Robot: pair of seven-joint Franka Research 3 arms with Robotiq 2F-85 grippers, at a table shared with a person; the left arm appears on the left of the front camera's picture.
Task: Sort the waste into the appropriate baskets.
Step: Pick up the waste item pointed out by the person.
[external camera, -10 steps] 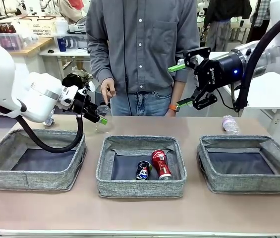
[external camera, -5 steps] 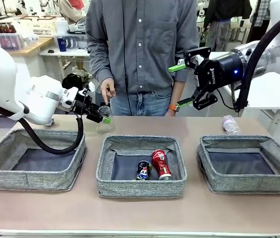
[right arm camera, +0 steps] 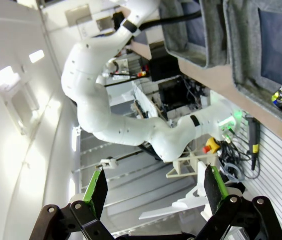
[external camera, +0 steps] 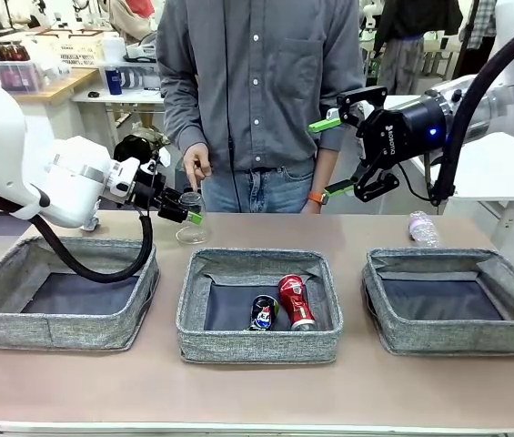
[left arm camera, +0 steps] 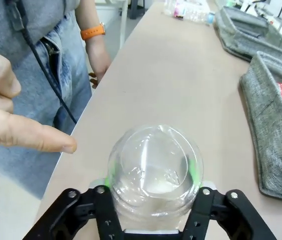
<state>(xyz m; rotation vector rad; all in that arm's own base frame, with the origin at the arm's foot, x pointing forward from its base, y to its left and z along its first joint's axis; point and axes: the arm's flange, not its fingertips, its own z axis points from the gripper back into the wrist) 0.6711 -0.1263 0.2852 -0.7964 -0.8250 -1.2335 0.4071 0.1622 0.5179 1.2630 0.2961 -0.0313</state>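
Between the left gripper's (external camera: 186,215) pads sits the clear plastic cup (external camera: 192,231), clamped, at 11 o'clock of the middle basket (external camera: 258,344). Person's hand (external camera: 198,167) at cup's 12. Right gripper (external camera: 336,157) raised at basket's 1 o'clock, jaws apart, empty.

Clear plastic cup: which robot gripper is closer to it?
Left. The left gripper is clamped on the clear plastic cup at the table's far edge. The right gripper hangs open in the air, well off toward the robot's right.
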